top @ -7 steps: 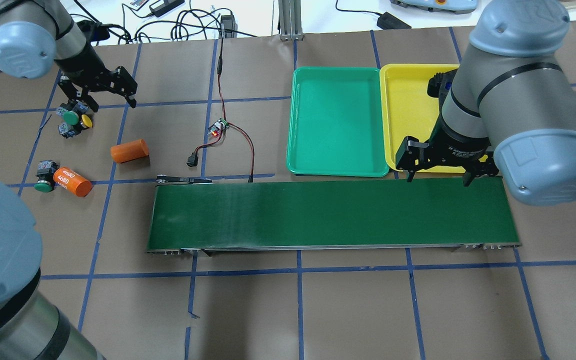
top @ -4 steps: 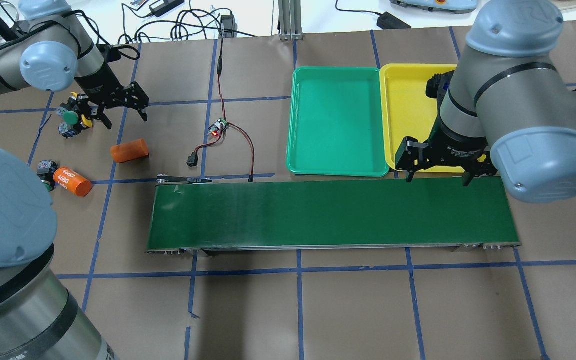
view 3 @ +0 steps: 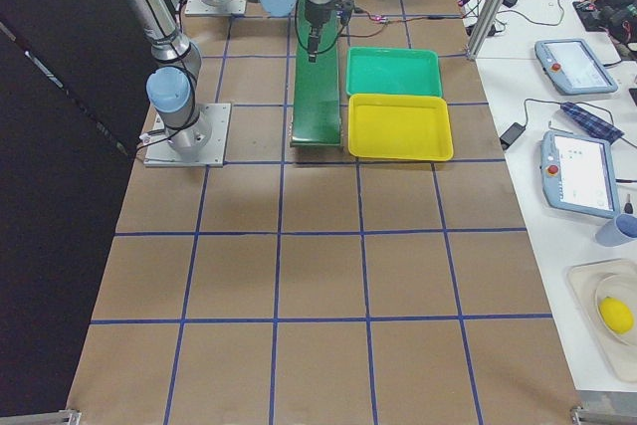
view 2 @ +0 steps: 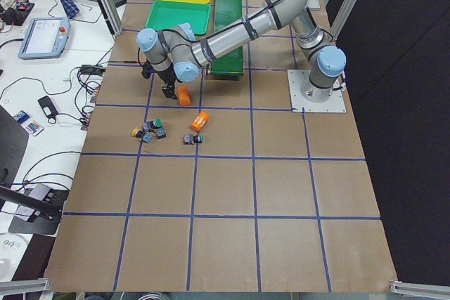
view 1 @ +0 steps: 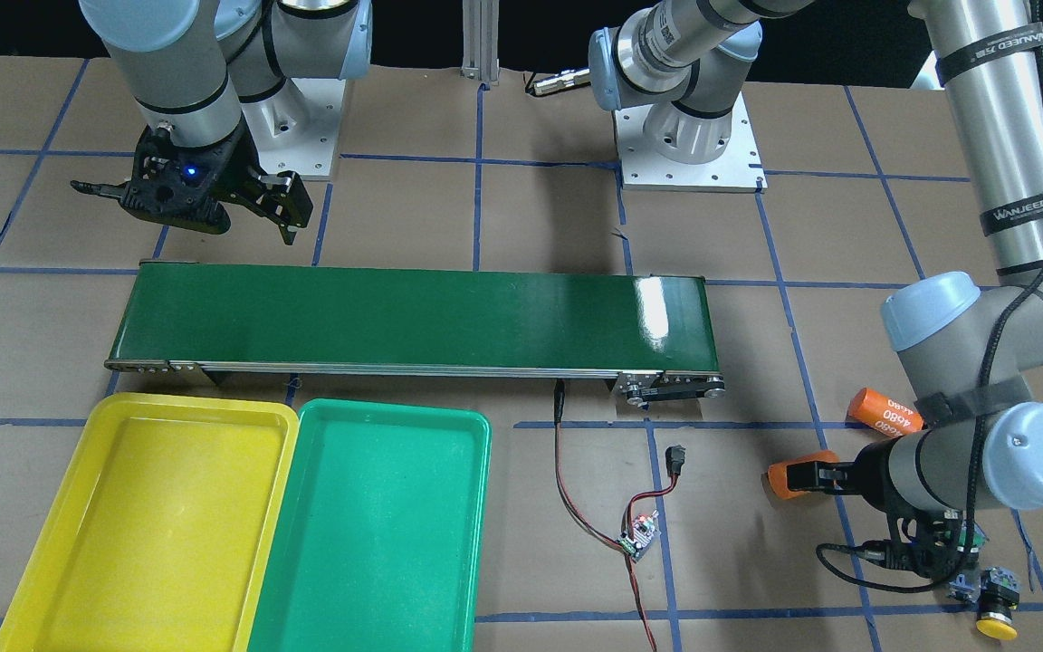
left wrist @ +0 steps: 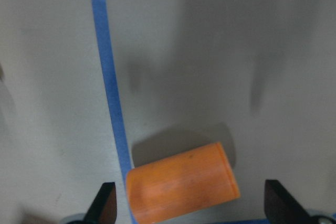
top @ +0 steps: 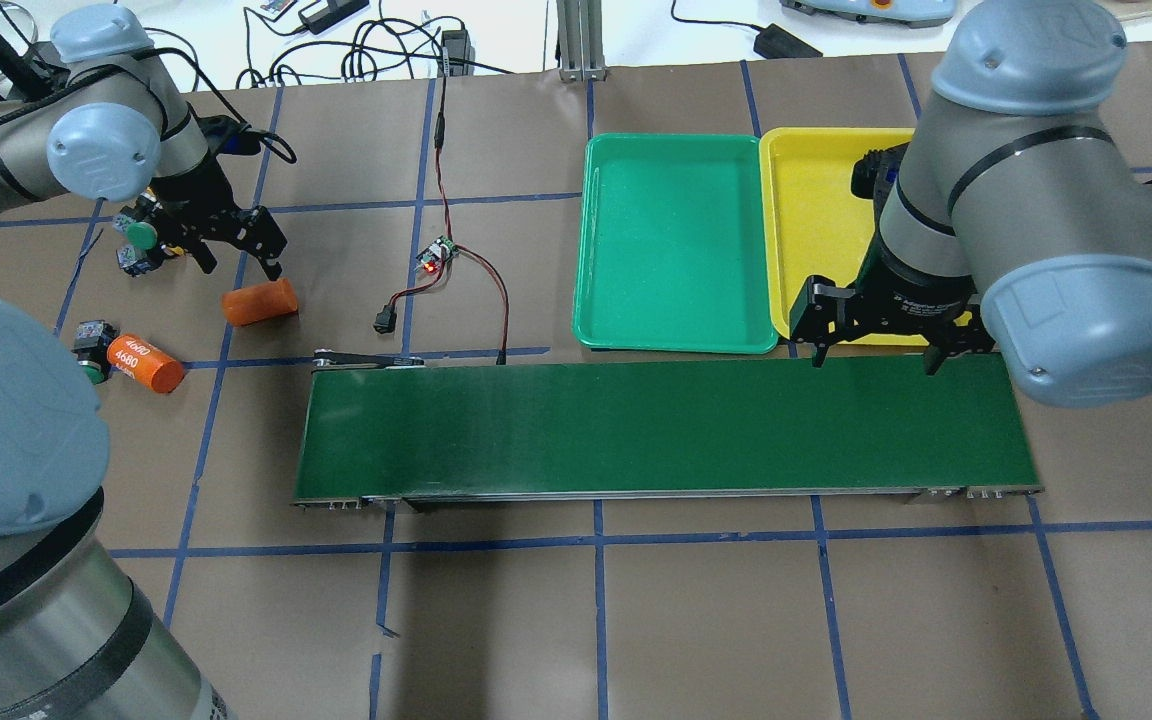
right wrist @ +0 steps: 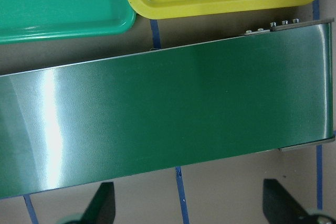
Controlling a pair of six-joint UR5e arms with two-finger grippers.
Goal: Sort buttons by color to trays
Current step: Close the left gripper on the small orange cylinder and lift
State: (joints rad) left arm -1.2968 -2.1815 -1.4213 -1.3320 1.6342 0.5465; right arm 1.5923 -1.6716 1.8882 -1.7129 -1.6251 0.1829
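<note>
My left gripper (top: 238,266) is open and empty, just above an orange cylinder (top: 258,302); in the left wrist view the cylinder (left wrist: 181,190) lies between the fingertips (left wrist: 105,203). A green button (top: 142,234) and another button (top: 129,260) lie close left of the gripper. A further green button (top: 88,345) is partly hidden by my left arm. A yellow button (view 1: 995,625) shows in the front view. My right gripper (top: 874,358) is open and empty over the conveyor's right end. The teal-green tray (top: 676,245) and the yellow tray (top: 816,220) are empty.
The long dark green conveyor belt (top: 666,425) runs across the middle. A second orange cylinder marked 4680 (top: 144,362) lies beside the far-left button. A small circuit board with red and black wires (top: 436,255) lies between the buttons and the trays.
My left gripper has come down, and now hangs lower over the orange cylinder, still open. The right arm has not moved.
</note>
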